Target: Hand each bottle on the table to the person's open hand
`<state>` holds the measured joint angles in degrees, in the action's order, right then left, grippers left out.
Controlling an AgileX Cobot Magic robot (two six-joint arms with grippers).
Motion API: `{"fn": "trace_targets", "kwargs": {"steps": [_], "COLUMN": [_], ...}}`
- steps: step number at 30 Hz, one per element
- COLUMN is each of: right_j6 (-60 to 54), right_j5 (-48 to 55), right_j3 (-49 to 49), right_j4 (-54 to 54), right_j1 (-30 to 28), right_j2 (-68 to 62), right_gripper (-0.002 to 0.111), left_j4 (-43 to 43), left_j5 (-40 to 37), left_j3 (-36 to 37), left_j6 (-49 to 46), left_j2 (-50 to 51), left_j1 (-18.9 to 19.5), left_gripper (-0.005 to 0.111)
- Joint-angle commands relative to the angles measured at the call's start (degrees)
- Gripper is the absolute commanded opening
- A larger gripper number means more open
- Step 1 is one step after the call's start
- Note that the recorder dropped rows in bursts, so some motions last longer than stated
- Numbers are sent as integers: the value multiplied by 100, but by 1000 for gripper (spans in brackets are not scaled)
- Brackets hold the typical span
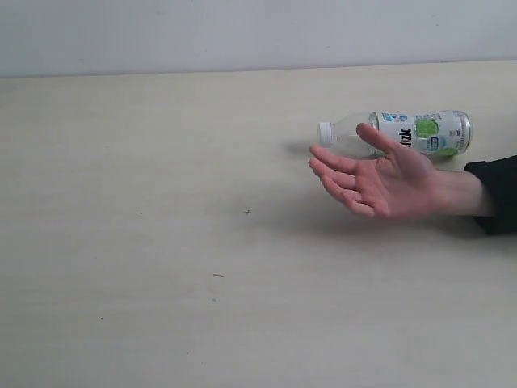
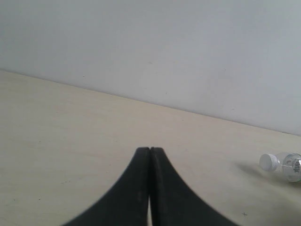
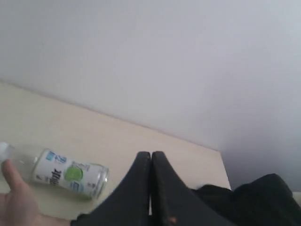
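Hovering over the table [image 1: 161, 242] with both pairs of jaws clenched on nothing: my left gripper [image 2: 149, 151] shows its two black fingers pressed flat together, and my right gripper [image 3: 151, 155] shows the same; neither holds or touches anything, and neither arm shows in the exterior view. The one bottle [image 1: 408, 132] I can see lies on its side on the table at about 2 o'clock from the table's middle in that view, its white cap [image 1: 325, 132] pointing to 9 o'clock; the hand [image 1: 380, 182] is open, palm up, at about 3 o'clock, just in front of the bottle, thumb crossing before its clear neck, black sleeve [image 1: 497, 194] at the edge; whether skin touches plastic I cannot tell. By my reckoning nothing has been handed over: the palm is empty and the bottle is not picked up; all of the job is left, namely to open, reach, grip, lift and lay it in that palm; my right arm looks the nearer one.
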<state>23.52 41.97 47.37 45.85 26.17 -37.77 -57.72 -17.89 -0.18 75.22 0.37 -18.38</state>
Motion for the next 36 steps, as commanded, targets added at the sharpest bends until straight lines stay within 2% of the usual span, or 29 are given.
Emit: {"fn": "trace_targets", "kwargs": {"steps": [1, 4, 7, 10, 14, 17, 21, 24, 29, 36], "right_j6": [-1670, -3199, -4431, -4983, -4879, -4801, -4909, -4732, -4732, -4599], "right_j5": [1420, 2193, 2461, 2377, 2362, 2411, 2436, 2192, 2216, 2279], "right_j3": [1588, 2457, 2920, 3188, 3390, 3495, 3495, 3495, 3484, 3484], "right_j4": [-1153, -2261, -2621, -2515, -2171, -2121, -2137, -2166, -2486, -2449], "right_j1": [-18, -18, -18, -18, -50, -77, -77, -81, -81, -81], "right_j2": [-2235, -3600, -4667, -5507, -6223, -6576, -6906, -7003, -7173, -7508], "right_gripper": [0, 0, 0, 0, 5, 23, 55, 71, 71, 64], "left_j4": [-16, -16, -16, -16, -16, -16, -16, -16, -16, -16], "left_j5": [-4, -4, -4, -4, -4, -4, -4, -4, -4, -4], "left_j3": [18, 18, 18, 18, 18, 18, 18, 18, 18, 18], "left_j6": [4, 4, 4, 4, 4, 4, 4, 4, 4, 4], "left_j2": [-37, -37, -37, -37, -37, -37, -37, -37, -37, -37], "left_j1": [11, 11, 11, 11, 11, 11, 11, 11, 11, 11], "left_gripper": [0, 0, 0, 0, 0, 0, 0, 0, 0, 0]}}
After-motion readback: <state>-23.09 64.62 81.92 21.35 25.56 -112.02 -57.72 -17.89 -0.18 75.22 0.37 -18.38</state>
